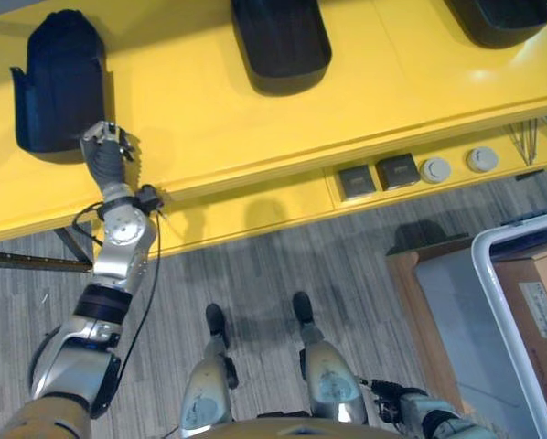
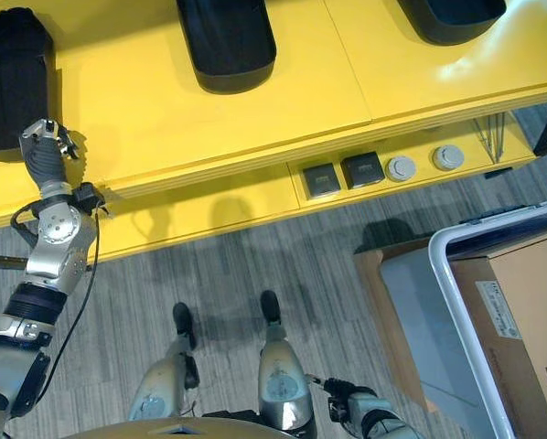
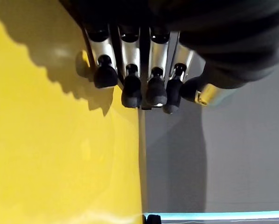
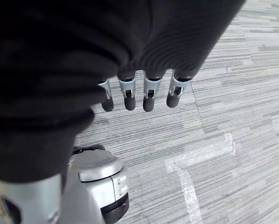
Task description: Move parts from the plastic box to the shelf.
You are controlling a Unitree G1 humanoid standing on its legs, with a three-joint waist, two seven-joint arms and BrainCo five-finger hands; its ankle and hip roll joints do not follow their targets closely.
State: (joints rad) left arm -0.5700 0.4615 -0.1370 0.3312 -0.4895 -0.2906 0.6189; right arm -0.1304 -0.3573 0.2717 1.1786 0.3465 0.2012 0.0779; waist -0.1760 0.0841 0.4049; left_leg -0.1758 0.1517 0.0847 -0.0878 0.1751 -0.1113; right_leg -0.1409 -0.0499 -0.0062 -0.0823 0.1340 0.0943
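On the yellow shelf, the left hand rests just beside a black part, which stands with its long axis pointing away from the robot. Its fingers are relaxed and hold nothing. The right hand hangs low over the floor, also empty. The plastic box lies to the robot's right, nearer to the right hand.

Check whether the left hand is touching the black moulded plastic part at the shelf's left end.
Cannot tell. In the left eye view the left hand overlaps the black moulded part's lower edge; no view shows contact or a gap plainly.
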